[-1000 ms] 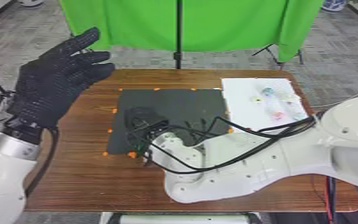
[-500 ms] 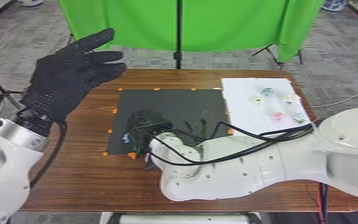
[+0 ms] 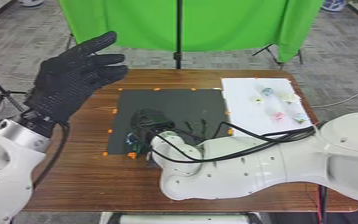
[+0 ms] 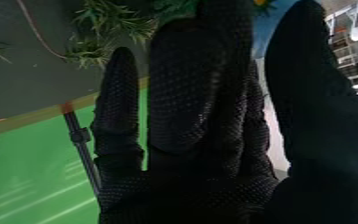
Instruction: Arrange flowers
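L hand (image 3: 76, 75) is up above the L side of the wooden table (image 3: 91, 185), released, fingers extended & thumb apart. R hand (image 3: 149, 122) is over the L part of the blk mat (image 3: 180, 100); can't tell if it's grasping anything. Green sprigs (image 4: 113, 22) lie on the mat nr R hand. Small flowers sit apart on the wht sheet (image 3: 238, 83), R of the mat: blue flower (image 3: 267, 91), yellow flower (image 3: 257, 100), pink flower (image 3: 278, 116), etc.

Small flowers (image 3: 278, 116) lie on a white sheet (image 3: 245, 89) beside a black mat (image 3: 175, 100).
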Robot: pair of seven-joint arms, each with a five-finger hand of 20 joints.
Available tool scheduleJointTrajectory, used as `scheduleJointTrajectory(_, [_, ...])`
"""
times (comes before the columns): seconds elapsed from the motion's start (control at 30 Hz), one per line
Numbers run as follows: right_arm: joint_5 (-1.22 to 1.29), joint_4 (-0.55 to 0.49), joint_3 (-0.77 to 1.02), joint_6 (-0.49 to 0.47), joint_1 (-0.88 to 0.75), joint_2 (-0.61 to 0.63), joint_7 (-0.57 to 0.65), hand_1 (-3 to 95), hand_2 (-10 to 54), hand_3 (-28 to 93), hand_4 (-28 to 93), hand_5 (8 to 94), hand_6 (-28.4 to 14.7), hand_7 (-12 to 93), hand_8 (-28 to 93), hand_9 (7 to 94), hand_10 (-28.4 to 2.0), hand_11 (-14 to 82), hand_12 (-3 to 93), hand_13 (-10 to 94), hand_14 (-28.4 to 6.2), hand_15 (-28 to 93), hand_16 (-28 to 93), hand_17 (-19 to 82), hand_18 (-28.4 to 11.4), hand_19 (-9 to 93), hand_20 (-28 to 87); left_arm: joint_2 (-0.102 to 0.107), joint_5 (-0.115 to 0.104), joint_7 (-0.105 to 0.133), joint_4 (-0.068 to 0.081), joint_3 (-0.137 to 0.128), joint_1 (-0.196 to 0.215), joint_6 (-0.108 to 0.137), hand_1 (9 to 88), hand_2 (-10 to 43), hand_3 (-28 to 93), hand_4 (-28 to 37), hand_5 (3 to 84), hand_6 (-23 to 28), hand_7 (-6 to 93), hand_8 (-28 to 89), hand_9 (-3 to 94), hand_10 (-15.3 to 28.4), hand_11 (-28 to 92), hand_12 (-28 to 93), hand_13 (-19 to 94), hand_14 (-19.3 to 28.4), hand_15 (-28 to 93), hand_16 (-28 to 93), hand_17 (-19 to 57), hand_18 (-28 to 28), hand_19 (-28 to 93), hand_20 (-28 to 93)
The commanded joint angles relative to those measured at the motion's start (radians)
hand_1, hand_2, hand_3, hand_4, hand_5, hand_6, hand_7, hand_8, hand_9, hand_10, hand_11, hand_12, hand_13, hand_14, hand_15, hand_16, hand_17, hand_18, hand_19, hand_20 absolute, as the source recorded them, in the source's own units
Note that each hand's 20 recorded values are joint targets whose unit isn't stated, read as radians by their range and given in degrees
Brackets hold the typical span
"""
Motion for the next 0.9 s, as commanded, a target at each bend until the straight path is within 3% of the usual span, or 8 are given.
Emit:
scheduleJointTrajectory(0.03, [-0.037,-0.008,0.017,0.048,0.004,0.006,0.011,51.7,-9.5,51,-28,59.8,6.8,16,-15,89.3,-6.7,22.8,16.6,84,-2.4,59,19,28,-15.6,83,16,-0.017,-0.008,-0.035,0.011,0.014,-0.007,-0.002,23.4,8.4,75,-25.0,30.8,7.8,15.8,-11,28.6,21.7,29,11,21,28.4,50,-9,-9.2,27.8,60,17])
scheduleJointTrajectory(0.23, [-0.044,-0.007,0.014,0.064,0.005,0.003,0.009,51.6,-9.5,51,-28,61.5,6.3,17,-15,89.7,-6.8,22.6,16.5,84,-2.8,59,19,28,-16.0,83,17,-0.015,-0.006,-0.038,0.005,0.011,0.000,0.013,23.4,8.5,75,-25.0,30.8,7.7,15.8,-11,28.5,21.7,29,11,21,28.4,50,-9,-9.2,27.9,60,17])
scheduleJointTrajectory(0.37, [-0.050,-0.006,0.004,0.083,0.008,-0.001,0.010,51.5,-9.5,51,-28,65.2,5.0,16,-14,89.9,-7.0,22.9,16.7,84,-2.9,59,19,28,-16.3,83,17,-0.014,-0.005,-0.027,0.000,0.004,0.014,0.012,23.5,8.5,75,-25.0,30.8,7.7,15.8,-11,28.5,21.8,29,11,21,28.4,50,-9,-9.2,27.9,60,16])
scheduleJointTrajectory(0.5, [-0.068,-0.005,-0.013,0.104,0.017,-0.004,0.005,61.4,-9.5,36,-28,70.7,3.4,17,-5,89.9,-7.4,24.1,17.1,84,-2.7,59,19,28,-16.3,83,18,-0.014,-0.003,-0.023,-0.001,0.003,0.016,0.013,23.5,8.5,75,-25.0,30.7,7.7,15.9,-11,28.5,21.7,29,11,21,28.4,50,-9,-9.3,27.9,60,16])
scheduleJointTrajectory(0.7, [-0.106,0.006,-0.031,0.150,0.024,-0.012,0.042,73.8,-9.5,9,-20,73.7,1.0,33,1,88.2,-7.0,27.1,17.4,82,-1.9,61,19,28,-15.8,81,20,-0.017,-0.003,-0.028,-0.001,0.000,0.016,0.008,23.5,8.4,75,-25.0,30.7,7.7,15.8,-11,28.5,21.7,29,11,21,28.4,50,-9,-9.3,27.8,60,16])
scheduleJointTrajectory(0.8, [-0.116,0.013,-0.040,0.174,0.026,-0.016,0.048,76.6,-9.5,4,-18,72.2,1.2,45,0,87.5,-7.2,29.7,17.5,82,-1.5,63,18,28,-15.4,81,22,-0.017,-0.003,-0.025,-0.002,-0.004,0.024,0.007,23.5,8.4,75,-25.0,30.7,7.7,15.8,-11,28.4,21.7,29,11,20,28.4,50,-9,-9.3,27.8,60,16])
scheduleJointTrajectory(0.9, [-0.109,0.017,-0.060,0.210,0.039,-0.020,0.025,78.9,-9.5,7,-19,73.6,1.7,52,-2,88.8,-7.1,31.7,19.9,82,-1.2,64,19,28,-15.2,80,24,-0.013,-0.004,-0.009,-0.004,-0.011,0.037,0.009,23.4,8.3,75,-24.9,30.7,7.8,15.7,-11,28.5,21.7,29,11,20,28.4,50,-9,-9.3,27.8,60,16])
